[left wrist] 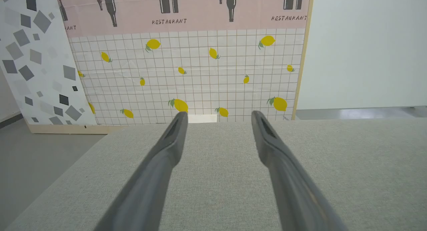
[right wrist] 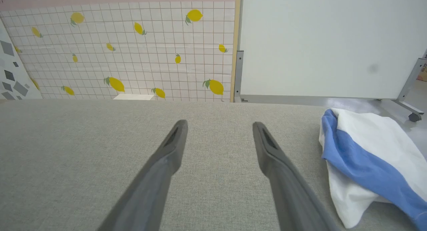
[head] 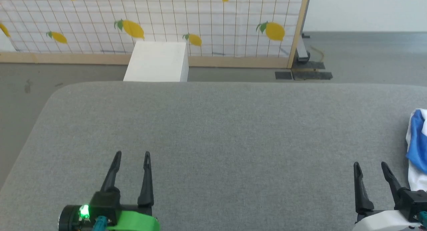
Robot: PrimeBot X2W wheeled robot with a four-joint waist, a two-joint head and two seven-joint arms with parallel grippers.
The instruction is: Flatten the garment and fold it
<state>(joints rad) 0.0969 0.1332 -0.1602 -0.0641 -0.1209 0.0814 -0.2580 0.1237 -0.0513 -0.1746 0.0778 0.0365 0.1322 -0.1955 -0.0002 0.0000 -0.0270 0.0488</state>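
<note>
The garment (head: 417, 147) is a crumpled white and royal-blue T-shirt lying bunched at the far right edge of the grey padded table (head: 217, 124). In the right wrist view the garment (right wrist: 363, 164) rests in a heap to the right of the fingers, apart from them. My right gripper (head: 371, 165) stands open at the lower right, just left of the garment, with nothing between its fingers (right wrist: 267, 147). At the lower left my left gripper (head: 132, 154) is open and empty over bare table, seen also as the left gripper (left wrist: 218, 116) in its wrist view.
A white box (head: 156, 61) stands on the floor behind the table's far edge. A lemon-print screen (head: 150, 20) with a wooden frame runs along the back, and a white panel on a wheeled stand (right wrist: 333, 44) is to the right. Grey floor lies left of the table.
</note>
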